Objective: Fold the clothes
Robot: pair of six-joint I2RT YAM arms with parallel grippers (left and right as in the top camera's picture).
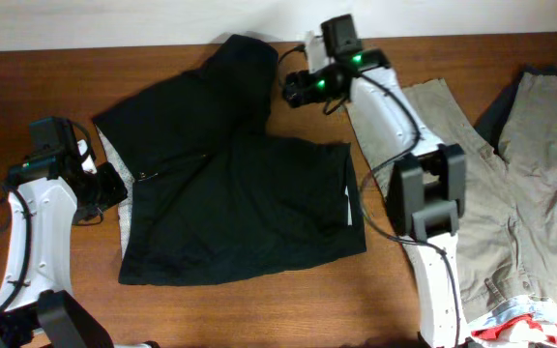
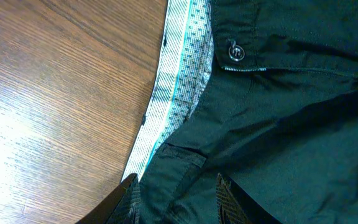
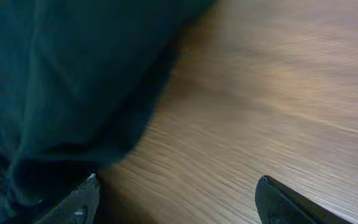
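Black shorts [image 1: 230,184] lie spread at table [image 1: 46,77] centre, waistband [image 2: 179,87] at 9 o'clock, 2 legs toward 12 and 3. Fabric likely light, limp, not slippery; best hold at stiffer waistband and leg hems. Left gripper [image 2: 178,202] spread, fingers straddling waistband edge; contact unclear from this angle. Right gripper [image 3: 179,208] spread wide beside 12 o'clock leg hem, nothing pinched. Bare wood at 6 and 9; beige shorts [image 1: 511,193] crowd 3 o'clock.
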